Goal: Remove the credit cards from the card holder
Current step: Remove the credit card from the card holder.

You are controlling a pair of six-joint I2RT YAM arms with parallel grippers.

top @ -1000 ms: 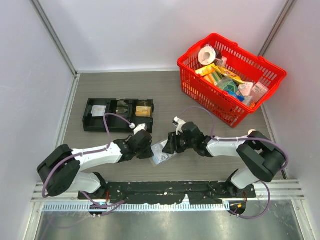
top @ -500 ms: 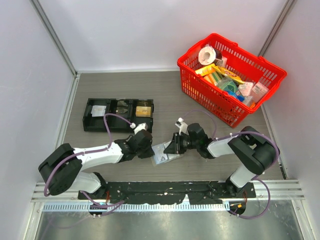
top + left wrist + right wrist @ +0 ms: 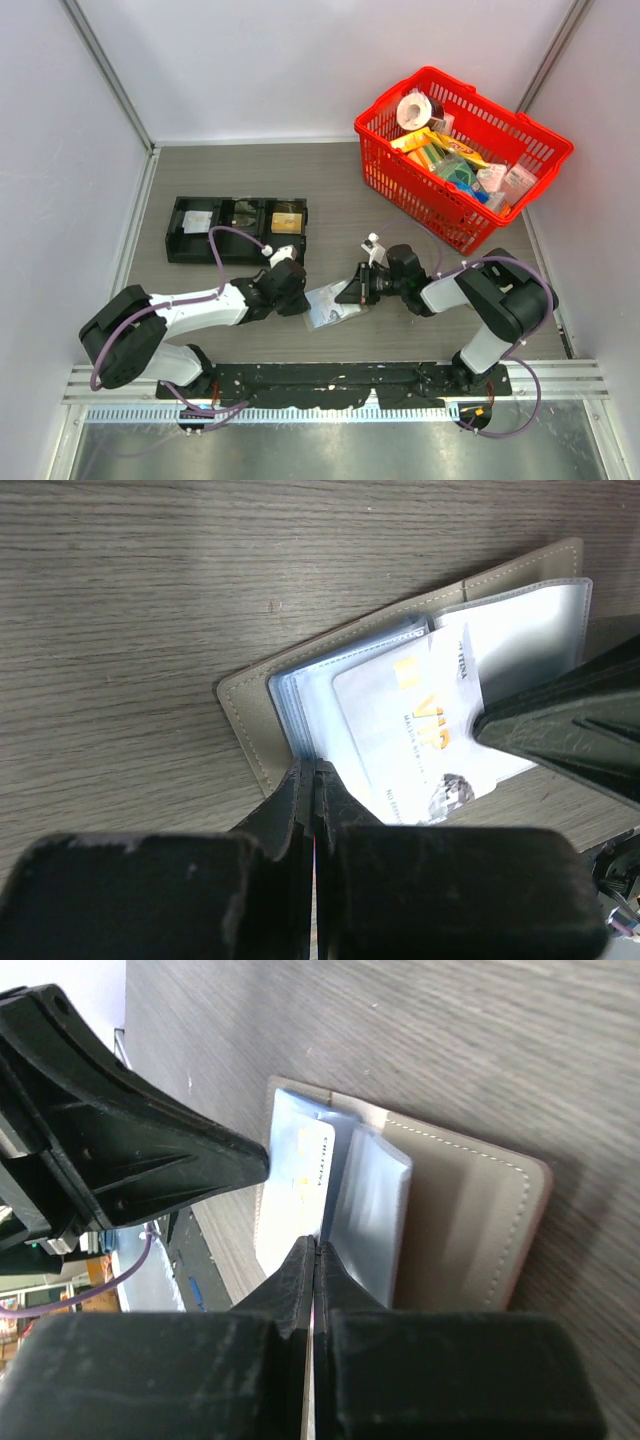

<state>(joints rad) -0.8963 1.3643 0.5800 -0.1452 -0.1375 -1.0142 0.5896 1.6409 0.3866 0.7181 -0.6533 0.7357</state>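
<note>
Card holder (image 3: pixel 250 712), open on grey woodgrain desk (image 3: pixel 150 580), is pinched by left gripper (image 3: pixel 315 776). Credit card (image 3: pixel 400 720) is clamped by right gripper (image 3: pixel 313 1246).

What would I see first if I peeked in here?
The bright red basket at the far right of the table jumps out first. Next comes the open card holder near the front. The left gripper pinches its clear pockets, and the right gripper seems to pinch a credit card marked VIP that sticks out.
</note>
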